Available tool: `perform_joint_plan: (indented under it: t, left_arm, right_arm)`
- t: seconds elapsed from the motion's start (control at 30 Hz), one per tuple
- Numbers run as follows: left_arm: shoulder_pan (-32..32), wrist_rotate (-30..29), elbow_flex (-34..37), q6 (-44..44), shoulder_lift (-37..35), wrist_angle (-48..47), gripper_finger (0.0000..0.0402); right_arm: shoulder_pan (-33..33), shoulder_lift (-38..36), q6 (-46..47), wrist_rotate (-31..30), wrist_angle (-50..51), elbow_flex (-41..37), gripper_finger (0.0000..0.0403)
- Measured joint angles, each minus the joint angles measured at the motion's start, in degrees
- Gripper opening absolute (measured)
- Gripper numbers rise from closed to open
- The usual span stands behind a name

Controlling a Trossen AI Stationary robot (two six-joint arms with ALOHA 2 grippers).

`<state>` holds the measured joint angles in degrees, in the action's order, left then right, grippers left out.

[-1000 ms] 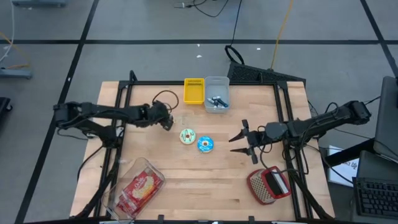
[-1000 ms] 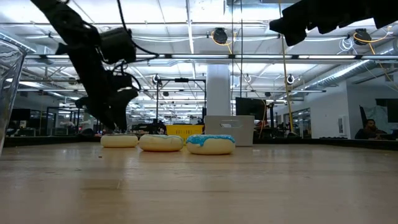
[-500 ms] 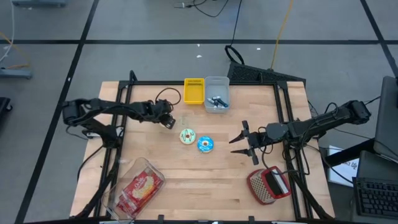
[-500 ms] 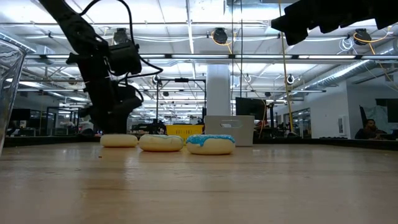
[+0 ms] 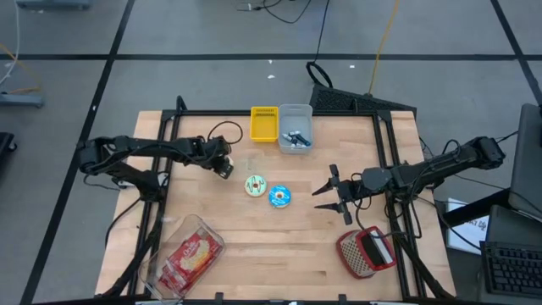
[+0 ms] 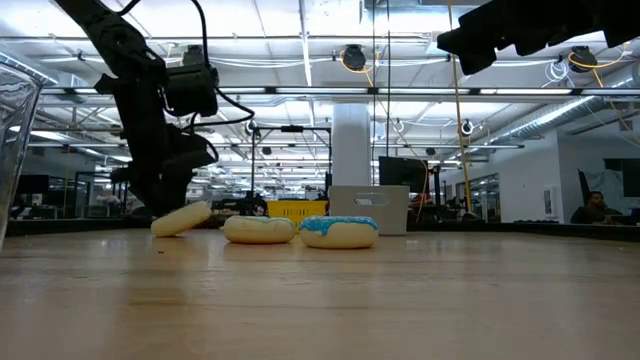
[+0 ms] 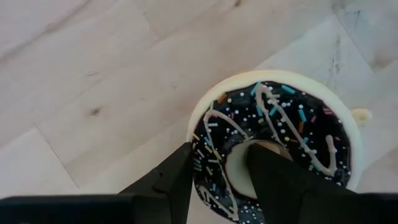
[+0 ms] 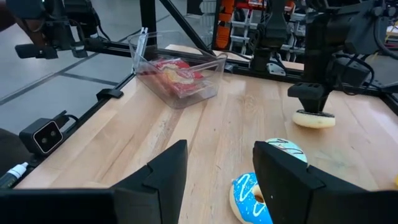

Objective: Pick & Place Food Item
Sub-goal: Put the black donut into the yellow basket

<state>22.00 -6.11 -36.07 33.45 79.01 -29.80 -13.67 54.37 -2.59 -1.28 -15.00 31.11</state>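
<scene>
A doughnut with dark icing and coloured sprinkles (image 7: 273,143) sits at the table's far left and looks pale from the side (image 6: 181,219). My left gripper (image 7: 217,155) comes down on it and is shut on its ring; from above, the gripper (image 5: 223,166) hides it. A white-and-green doughnut (image 5: 255,185) and a blue-iced one (image 5: 280,196) lie flat on the table's middle. My right gripper (image 5: 323,191) hangs open above the table to their right, holding nothing. My left gripper has one finger in the doughnut's hole (image 7: 261,171) and the other outside the rim (image 7: 177,177), pinching the band of ring (image 7: 208,155) between them. The fingers point steeply down from above. The doughnut sits tilted, its left edge (image 6: 158,231) on the table and the side toward the other doughnuts raised.
A yellow bin (image 5: 264,124) and a clear bin (image 5: 295,129) stand at the far edge. A clear container of food (image 5: 188,257) lies near the front left, a red-rimmed object (image 5: 367,252) at the front right. Bare wood lies between.
My left gripper has tipped more steeply down over the dark-iced doughnut and taken hold of its ring. The doughnut, flat on the table before, now stands tilted, the side toward the other doughnuts lifted and the opposite edge still down.
</scene>
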Motion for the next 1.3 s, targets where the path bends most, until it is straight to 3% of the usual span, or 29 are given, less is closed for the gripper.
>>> perform_joint_plan:
  t: [0.87,1.13,1.3]
  left_arm:
    - [-0.44,-1.84,0.11,1.36,2.16,10.14,0.0147]
    - [-0.44,0.52,0.09,1.36,2.16,10.36,0.0061]
    - [-0.49,-0.97,0.09,1.36,2.16,10.71,0.0016]
  right_arm:
    - [0.04,0.0,0.33,-0.09,0.26,0.0,0.0171]
    - [0.04,0.0,0.24,-0.11,0.28,0.0,0.0171]
    - [0.04,0.0,0.24,-0.13,0.28,0.0,0.0171]
